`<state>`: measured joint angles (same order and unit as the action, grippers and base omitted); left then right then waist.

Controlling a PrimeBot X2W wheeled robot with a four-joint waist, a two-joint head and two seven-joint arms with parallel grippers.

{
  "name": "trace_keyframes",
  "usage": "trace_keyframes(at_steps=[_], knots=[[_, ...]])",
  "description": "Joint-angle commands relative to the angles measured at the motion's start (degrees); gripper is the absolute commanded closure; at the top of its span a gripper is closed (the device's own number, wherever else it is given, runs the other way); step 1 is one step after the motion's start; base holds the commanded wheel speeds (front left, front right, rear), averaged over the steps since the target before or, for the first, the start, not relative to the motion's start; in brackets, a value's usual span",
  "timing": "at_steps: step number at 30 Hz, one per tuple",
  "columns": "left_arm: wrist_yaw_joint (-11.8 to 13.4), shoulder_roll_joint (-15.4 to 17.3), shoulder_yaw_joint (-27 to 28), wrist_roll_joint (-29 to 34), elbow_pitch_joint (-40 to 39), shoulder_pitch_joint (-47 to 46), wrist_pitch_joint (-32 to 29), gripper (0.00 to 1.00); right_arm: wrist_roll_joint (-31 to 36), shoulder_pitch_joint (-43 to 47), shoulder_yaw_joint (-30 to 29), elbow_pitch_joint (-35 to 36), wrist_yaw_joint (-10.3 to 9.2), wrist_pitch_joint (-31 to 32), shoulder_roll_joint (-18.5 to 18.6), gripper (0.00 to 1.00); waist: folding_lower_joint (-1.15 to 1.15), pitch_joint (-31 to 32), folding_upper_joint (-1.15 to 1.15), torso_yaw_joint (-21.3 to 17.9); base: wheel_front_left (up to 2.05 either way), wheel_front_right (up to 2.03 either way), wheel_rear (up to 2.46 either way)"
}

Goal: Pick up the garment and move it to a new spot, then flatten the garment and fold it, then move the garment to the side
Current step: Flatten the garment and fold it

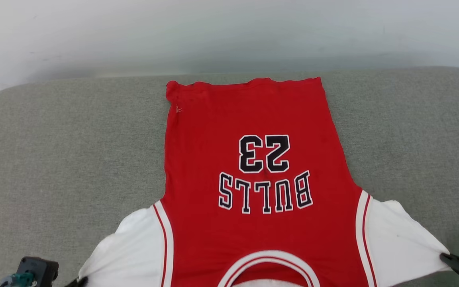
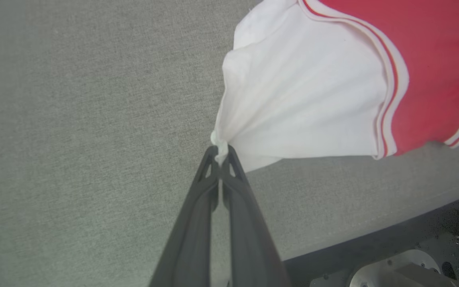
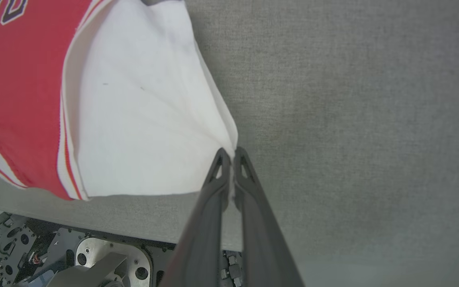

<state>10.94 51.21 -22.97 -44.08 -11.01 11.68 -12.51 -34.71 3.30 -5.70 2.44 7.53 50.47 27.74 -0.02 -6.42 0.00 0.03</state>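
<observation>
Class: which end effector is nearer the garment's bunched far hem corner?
Left. The left end effector pinches the sleeve on the same side of the garment as the bunched hem corner; the right end effector pinches the opposite sleeve, farther across.

"BULLS" and "23" upside down on garment (image 1: 253, 159)

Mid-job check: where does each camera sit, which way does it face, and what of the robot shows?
Head view: on the head, facing forward and down at the garment spread on the grey cushion; left gripper and right gripper at the lower corners.
Left wrist view: on the left wrist, facing along the left gripper, shut on a white sleeve.
Right wrist view: likewise, right gripper shut on the other sleeve.
Shared: both wrist views catch the garment's red body.
</observation>
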Motion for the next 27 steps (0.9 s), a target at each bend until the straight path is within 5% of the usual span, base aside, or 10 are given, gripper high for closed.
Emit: trace_keyframes(at_steps=[1,9,11,15,21,22,27], knots=[[0.4,0.6,0.2,-0.3,-0.4,0.8,-0.4,1.00,0.5,0.8,-0.8,0.7,-0.08,0.5,-0.3,1.00,0.02,-0.2,0.00,-0.1,0.00,0.00,0.00],[0.5,-0.6,0.9,-3.1,-4.2,0.9,-0.3,1.00,1.3,1.0,-1.2,4.4,-0.06,4.1,-1.0,1.00,0.02,-1.7,0.00,-0.1,0.00,0.00,0.00],[0.2,-0.5,0.7,-3.0,-5.2,1.3,-0.1,1.00,1.0,0.2,-1.4,4.6,-0.07,5.0,-1.2,0.00,0.02,-2.3,0.00,0.2,0.00,0.00,0.00],[-2.7,-0.9,-0.4,-5.1,-9.3,1.5,-0.9,1.00,-1.2,-2.5,-3.2,8.4,-0.05,7.6,-2.7,0.00,0.02,-4.4,0.00,1.7,0.00,0.00,0.00],[-3.5,-0.5,-1.6,-4.0,-14.3,-0.7,-2.3,1.00,-1.2,-12.1,-6.0,14.7,-0.05,14.7,-4.9,0.00,0.02,-9.9,0.00,5.6,0.00,0.00,0.00],[-3.8,-0.2,-2.1,-2.9,-17.1,-1.7,-3.2,1.00,0.1,-19.9,-7.0,14.3,-0.05,20.8,-7.1,0.00,0.02,-14.0,0.00,7.8,0.00,0.00,0.00],[-4.6,-1.2,-3.5,-1.0,-20.6,-4.6,-3.7,1.00,6.6,-34.7,-6.8,11.3,-0.05,30.1,-7.4,0.00,0.02,-20.7,0.00,12.3,0.00,0.00,0.00]])
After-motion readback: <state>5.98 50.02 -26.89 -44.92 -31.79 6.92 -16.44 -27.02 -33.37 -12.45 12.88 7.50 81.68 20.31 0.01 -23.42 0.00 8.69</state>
